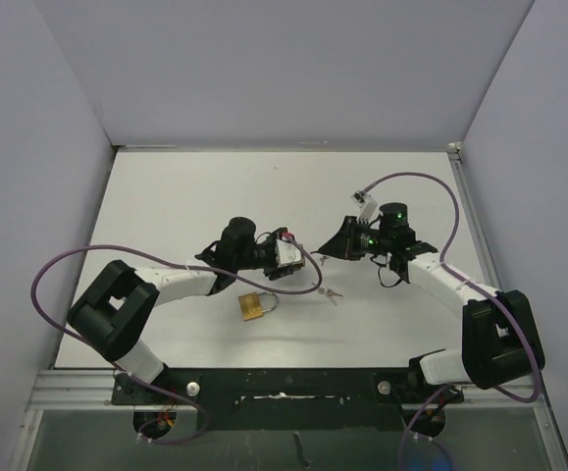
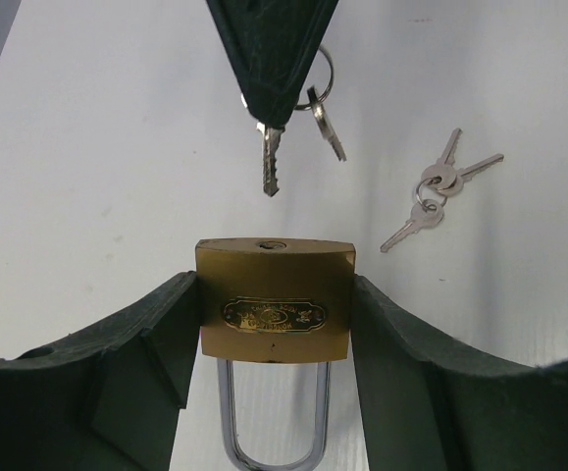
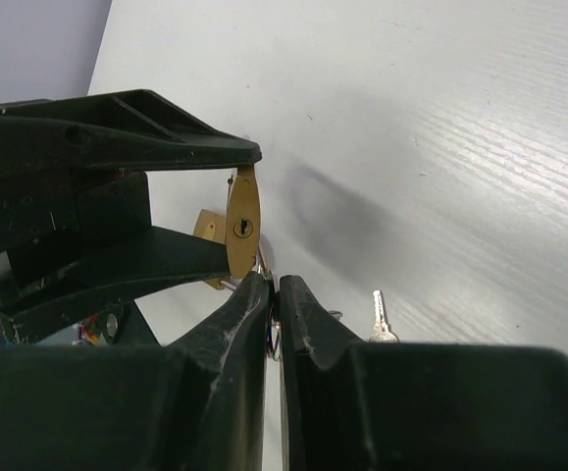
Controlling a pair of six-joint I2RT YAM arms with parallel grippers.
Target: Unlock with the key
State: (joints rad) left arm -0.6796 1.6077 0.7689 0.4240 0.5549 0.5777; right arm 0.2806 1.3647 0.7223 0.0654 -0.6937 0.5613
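1. Left wrist view: the left gripper [image 2: 274, 287] pinches a rectangular brass padlock [image 2: 274, 314] by its two sides, steel shackle towards the wrist and keyhole face turned away.
2. Straight beyond that keyhole, the right gripper [image 2: 276, 103] has its fingers pressed together on the head of a small silver key [image 2: 271, 162], blade aimed at the padlock.
3. Key tip lines up with the keyhole, close but not touching.
4. A second silver key [image 2: 328, 132] dangles off the same ring, just beside the blade.
5. Right of the padlock, a loose bunch of spare keys [image 2: 436, 191] lies on the white table [image 2: 87, 147].
6. Top external view: a second padlock [image 1: 256, 306], also brass, lies flat on the table, nearer the arm bases than the held one.
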